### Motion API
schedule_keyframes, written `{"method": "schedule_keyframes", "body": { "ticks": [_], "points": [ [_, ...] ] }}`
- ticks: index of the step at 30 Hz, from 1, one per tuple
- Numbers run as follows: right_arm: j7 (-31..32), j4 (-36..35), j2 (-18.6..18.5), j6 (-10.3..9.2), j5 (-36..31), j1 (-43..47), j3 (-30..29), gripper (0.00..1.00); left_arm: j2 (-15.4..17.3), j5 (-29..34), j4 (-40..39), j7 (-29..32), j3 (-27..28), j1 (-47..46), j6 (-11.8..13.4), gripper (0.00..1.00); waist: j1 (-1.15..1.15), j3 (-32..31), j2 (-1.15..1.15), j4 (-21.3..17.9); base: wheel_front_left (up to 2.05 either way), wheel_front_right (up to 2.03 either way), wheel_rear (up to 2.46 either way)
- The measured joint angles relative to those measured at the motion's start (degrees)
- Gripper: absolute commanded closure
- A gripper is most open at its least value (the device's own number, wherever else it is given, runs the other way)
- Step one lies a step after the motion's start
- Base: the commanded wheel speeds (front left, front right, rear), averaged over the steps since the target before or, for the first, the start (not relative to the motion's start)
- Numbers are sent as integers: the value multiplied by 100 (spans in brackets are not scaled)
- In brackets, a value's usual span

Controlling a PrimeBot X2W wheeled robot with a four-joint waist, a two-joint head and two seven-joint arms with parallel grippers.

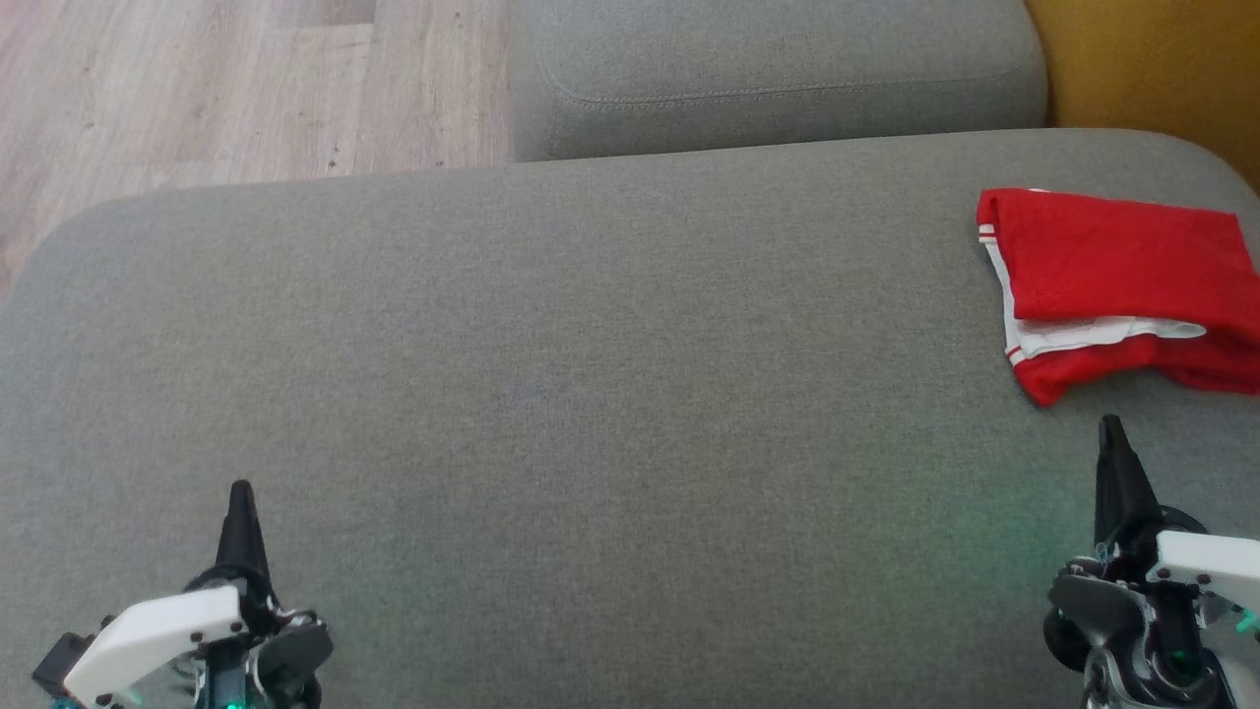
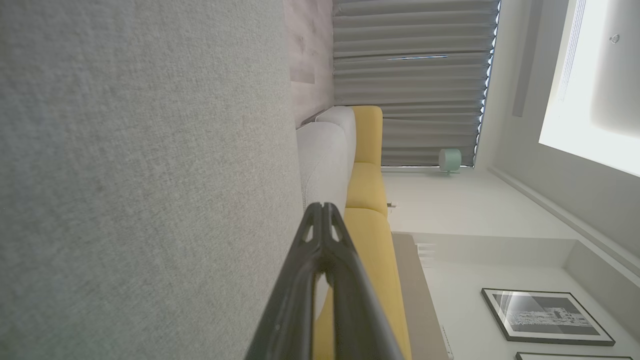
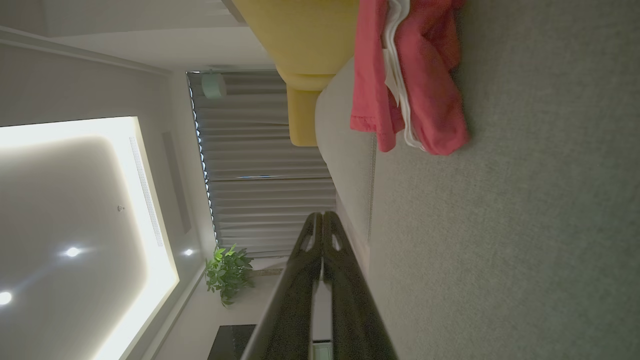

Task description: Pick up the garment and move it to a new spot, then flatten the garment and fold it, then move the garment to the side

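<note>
Both pincers first. In the head view the left pincer (image 1: pixel 241 512) is sitting at the lower left and the right pincer (image 1: pixel 1114 463) at the lower right. Each one is clenched, its two dark fingers pressing together and gripping nothing. They're sitting low by the grey sofa cushion (image 1: pixel 591 345). The garment (image 1: pixel 1122 276), a red one, is lying at the far right of that cushion, just ahead of the right pincer and not touching it. It's looking folded into a compact rectangle with white trim (image 1: pixel 1093 335) peeking out along the near edge, and part of it is running off the right side of the view.

Left wrist view: the left pincer (image 2: pixel 322 220) is pointing along bare grey fabric, fingers meeting at the tips with nothing between them.

Right wrist view: the right pincer (image 3: pixel 322 225) is likewise pinched closed and empty. The garment (image 3: pixel 425 100) is lying ahead of it on the cushion, near a yellow cushion (image 3: pixel 300 45).

My read: the pick-up, flattening and folding are looking done. Since the bundle is already sitting off to the side, I'm guessing the whole job is pretty much wrapping up. The fold is looking a bit lumpy though.
</note>
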Motion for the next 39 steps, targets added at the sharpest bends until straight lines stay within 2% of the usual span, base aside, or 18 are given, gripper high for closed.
{"method": "schedule_keyframes", "body": {
  "ticks": [39],
  "points": [
    [1, 0, 0, 0, 0, 0, -4, 100, -4, 0, 0, 0, 8, 0, 0, 100, 0, 0, 0, 0, 0, 0, 0]
  ]
}}
